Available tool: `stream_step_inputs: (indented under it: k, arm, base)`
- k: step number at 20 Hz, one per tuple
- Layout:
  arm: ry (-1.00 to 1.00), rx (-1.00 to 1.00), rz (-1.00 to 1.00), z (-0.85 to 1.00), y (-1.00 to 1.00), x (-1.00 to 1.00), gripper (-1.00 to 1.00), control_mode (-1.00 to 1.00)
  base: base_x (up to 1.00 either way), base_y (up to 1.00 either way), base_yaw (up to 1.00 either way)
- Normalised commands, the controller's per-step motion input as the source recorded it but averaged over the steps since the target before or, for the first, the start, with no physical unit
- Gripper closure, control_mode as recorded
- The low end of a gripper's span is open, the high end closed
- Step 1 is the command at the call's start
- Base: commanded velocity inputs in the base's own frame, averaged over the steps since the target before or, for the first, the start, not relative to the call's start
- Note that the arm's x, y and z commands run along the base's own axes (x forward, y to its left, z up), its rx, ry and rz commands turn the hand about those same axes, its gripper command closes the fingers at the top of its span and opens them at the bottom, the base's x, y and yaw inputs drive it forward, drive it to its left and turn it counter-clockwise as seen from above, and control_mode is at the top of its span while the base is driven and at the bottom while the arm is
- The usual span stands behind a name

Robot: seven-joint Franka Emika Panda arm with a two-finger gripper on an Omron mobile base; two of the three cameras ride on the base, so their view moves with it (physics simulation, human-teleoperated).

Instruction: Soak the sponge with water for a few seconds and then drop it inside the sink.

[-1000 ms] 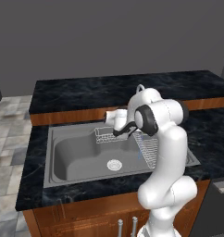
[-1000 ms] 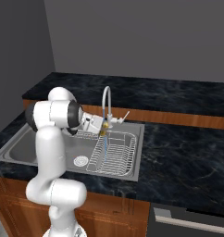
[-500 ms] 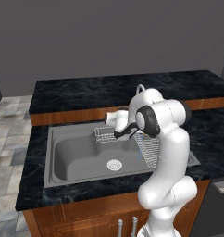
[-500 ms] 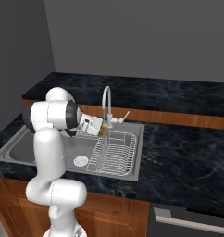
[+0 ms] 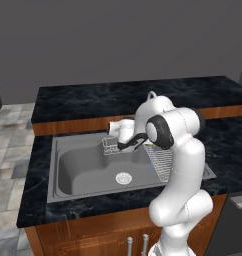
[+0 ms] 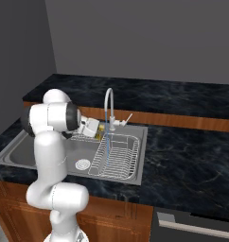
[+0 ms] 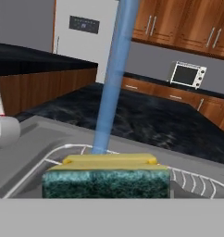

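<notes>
Two risks are standing out from here. One is that the sponge, lying at the bottom centre of the hand view with the water falling just beyond its yellow far edge, is being released over the wire dish rack rather than the open basin, since rack wires are showing just behind it; I judge it would then be resting on the wires instead of the floor of the sink. The other is slipping: the fingers are gripping the sponge, closed on it, and a soaked block may be sliding out early if the hold is shallow. In the right base view the gripper is sitting left of centre, beside the faucet, but the sponge there is only a yellowish speck. The fingertips themselves are not showing clearly, and in the left base view the gripper is partly hiding behind the white wrist, so how deep the grasp goes is hard to judge
</notes>
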Motion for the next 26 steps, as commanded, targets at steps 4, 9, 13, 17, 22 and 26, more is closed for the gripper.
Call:
stream_step_inputs:
  k: [4, 9, 13, 17, 22, 26]
  arm:
    - [-0.02, 0.00, -0.02, 0.09, 0.60, 0.00, 1.00, -1.00]
    - [0.00, 0.01, -0.04, 0.41, 0.31, 0.00, 1.00, -1.00]
    - [0.00, 0.07, -0.02, 0.34, 0.31, 0.00, 1.00, -1.00]
    - [0.00, 0.09, 0.00, 0.14, 0.34, -0.01, 1.00, -1.00]
    - [-0.01, 0.10, 0.00, 0.02, 0.48, -0.02, 1.00, -1.00]
    - [-0.01, 0.12, 0.00, 0.01, 0.53, -0.03, 1.00, -1.00]
  base:
    - [0.00, 0.00, 0.00]
    - [0.00, 0.00, 0.00]
    - [0.00, 0.00, 0.00]
    - [0.00, 0.00, 0.00]
    - [0.00, 0.00, 0.00]
    - [0.00, 0.00, 0.00]
